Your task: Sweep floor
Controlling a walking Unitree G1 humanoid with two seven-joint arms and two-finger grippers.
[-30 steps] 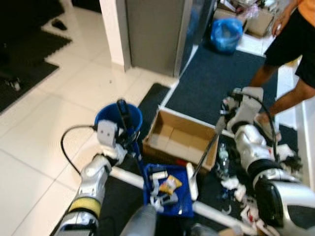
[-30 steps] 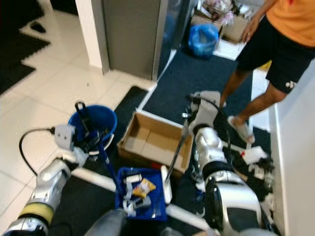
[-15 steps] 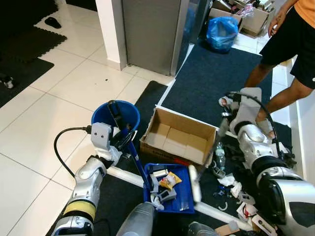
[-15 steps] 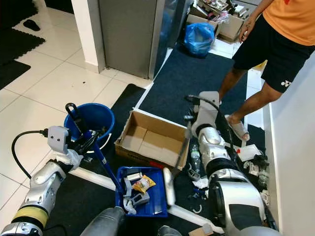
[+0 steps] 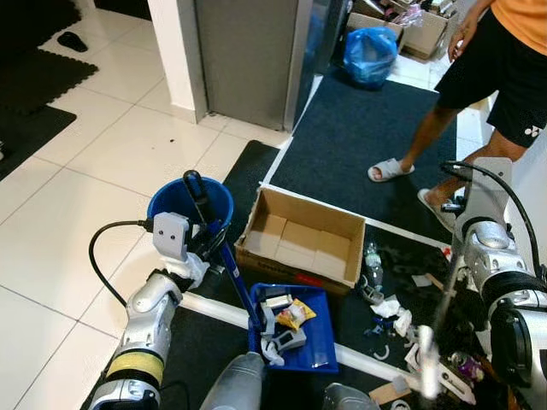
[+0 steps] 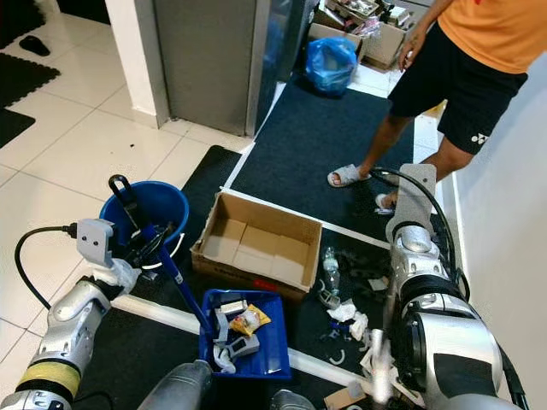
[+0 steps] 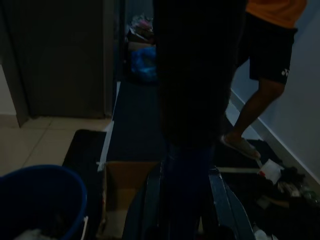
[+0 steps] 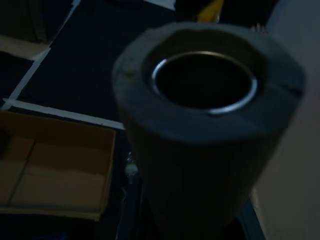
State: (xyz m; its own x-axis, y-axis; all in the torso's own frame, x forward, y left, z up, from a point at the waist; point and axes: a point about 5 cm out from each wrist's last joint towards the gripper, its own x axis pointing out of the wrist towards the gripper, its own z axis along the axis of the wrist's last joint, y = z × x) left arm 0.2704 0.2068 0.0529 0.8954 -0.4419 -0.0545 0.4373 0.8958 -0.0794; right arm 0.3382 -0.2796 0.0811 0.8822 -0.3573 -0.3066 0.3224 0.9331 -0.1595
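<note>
Dustpan [image 5: 295,329], part-filled, handle pinched by left gripper [image 5: 209,248]; right gripper [image 5: 457,256] clasped broom [image 5: 432,350]; litter [image 5: 389,312] remained unswept.

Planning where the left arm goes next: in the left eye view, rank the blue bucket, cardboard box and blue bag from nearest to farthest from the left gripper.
1. Blue bucket, right beside the left gripper.
2. Cardboard box, to its right.
3. Blue bag, far ahead by the doorway.

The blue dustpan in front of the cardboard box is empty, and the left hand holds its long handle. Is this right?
Not quite. The blue dustpan is not empty: the left eye view shows scraps and a yellow wrapper in it. It does lie in front of the cardboard box, and the left hand holds its long handle.
</note>
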